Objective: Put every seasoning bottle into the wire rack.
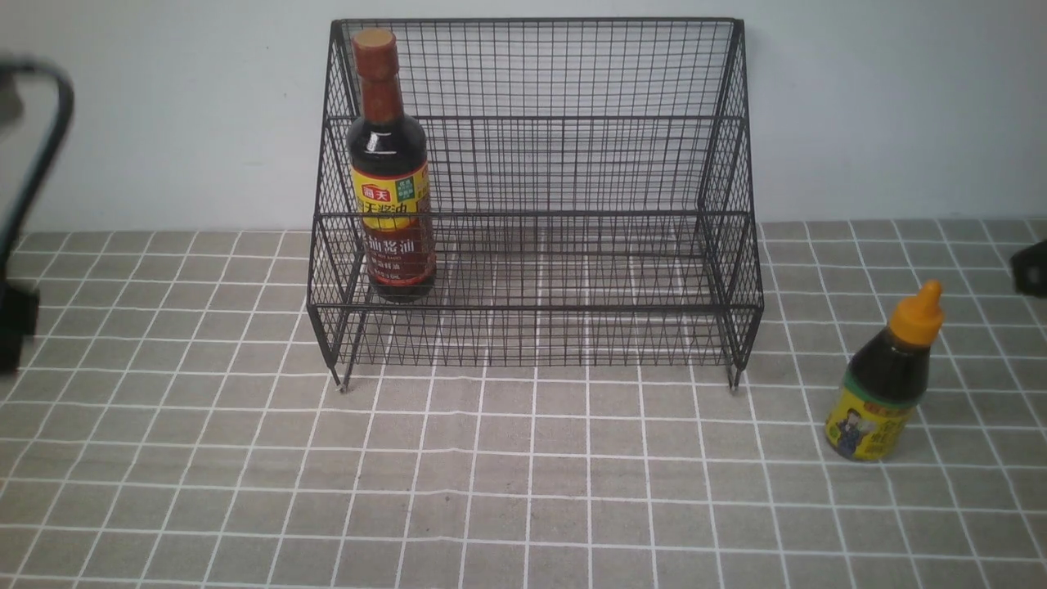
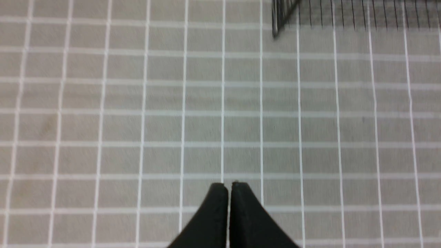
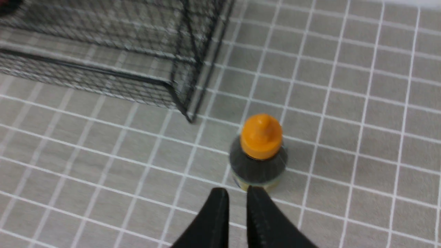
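The black wire rack (image 1: 572, 164) stands against the back wall. The tall seasoning bottle (image 1: 391, 188), with brown cap and yellow-red label, stands upright at the left end of its lower tier. The shorter seasoning bottle (image 1: 887, 384), with orange nozzle cap, stands upright on the tablecloth to the right of the rack. In the right wrist view my right gripper (image 3: 237, 191) hovers just short of this bottle (image 3: 258, 165), its fingers a narrow gap apart with nothing between them. My left gripper (image 2: 229, 186) is shut and empty over bare cloth, with the rack's corner (image 2: 275, 20) farther off.
A grey checked tablecloth (image 1: 523, 491) covers the table. A dark part of the left arm (image 1: 16, 319) shows at the left edge of the front view. A dark part of the right arm (image 1: 1031, 266) shows at the right edge, above and to the right of the short bottle.
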Robot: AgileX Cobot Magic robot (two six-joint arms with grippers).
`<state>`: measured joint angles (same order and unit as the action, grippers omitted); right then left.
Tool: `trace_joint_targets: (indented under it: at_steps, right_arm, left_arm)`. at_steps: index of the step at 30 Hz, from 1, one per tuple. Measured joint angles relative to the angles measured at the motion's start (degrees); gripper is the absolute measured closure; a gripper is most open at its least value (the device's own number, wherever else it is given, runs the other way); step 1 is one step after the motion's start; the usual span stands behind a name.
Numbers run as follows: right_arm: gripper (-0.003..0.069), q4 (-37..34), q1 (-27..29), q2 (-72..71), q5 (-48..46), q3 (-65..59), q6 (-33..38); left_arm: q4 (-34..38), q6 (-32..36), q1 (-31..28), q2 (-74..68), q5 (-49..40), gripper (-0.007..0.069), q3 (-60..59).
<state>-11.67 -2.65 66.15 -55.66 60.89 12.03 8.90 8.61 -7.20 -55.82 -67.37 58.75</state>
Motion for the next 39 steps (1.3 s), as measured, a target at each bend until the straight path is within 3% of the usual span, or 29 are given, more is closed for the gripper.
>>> trace_joint_targets:
  at_steps: [2, 7, 11, 13, 17, 19, 20, 21, 30, 34, 39]
  right_arm:
    - [0.0485, 0.77, 0.00, 1.82, 0.82, 0.00, -0.34]
    - [0.0236, 0.63, 0.00, 10.21, 6.63, 0.00, -0.66]
    - [0.0125, -0.55, 0.00, 15.97, 10.21, 0.00, -0.66]
    - [0.0103, -0.66, 0.00, 18.09, 11.33, 0.00, -0.66]
    - [0.0133, -0.66, 0.00, 22.38, 13.87, 0.00, -0.66]
    - [0.0202, -0.73, 0.00, 23.17, 13.87, 0.00, -0.66]
    - [0.0314, -1.05, 0.00, 23.37, 13.81, 0.00, -0.66]
    - [0.0375, -1.07, 0.00, 23.30, 13.81, 0.12, -0.66]
    - [0.0348, -0.56, -0.88, 18.50, 2.69, 11.36, 1.55]
    - [0.0348, -0.43, -5.42, 17.15, -3.11, 23.46, 2.81]
    - [0.0348, -0.87, -13.46, 18.89, -3.25, 31.23, 3.00]
  left_arm:
    - [0.00, 0.06, 0.00, 2.44, 0.24, 0.0631, -2.94]
    - [0.13, 0.23, 0.00, 13.18, 2.81, 0.0631, -12.69]
    - [0.13, 0.23, 0.00, 18.13, 3.34, 0.0631, -15.63]
    - [0.07, 0.23, 0.00, 19.59, 3.34, 0.0631, -16.47]
    - [-0.05, 0.28, 0.00, 22.05, 3.28, 0.0631, -17.45]
    - [-0.05, 0.28, 0.00, 22.63, 2.79, 0.0631, -17.64]
    - [-0.05, 0.28, 0.00, 22.86, 2.33, 0.0631, -17.71]
    - [-0.05, 0.28, 0.00, 22.95, 1.71, 0.0631, -17.85]
    - [-0.11, 0.28, 0.00, 23.36, 0.03, 0.0631, -18.09]
    - [-0.11, 0.28, 0.00, 23.36, 0.03, 0.0631, -18.09]
    - [-0.11, 0.28, 0.00, 23.36, 0.03, 0.0631, -18.09]
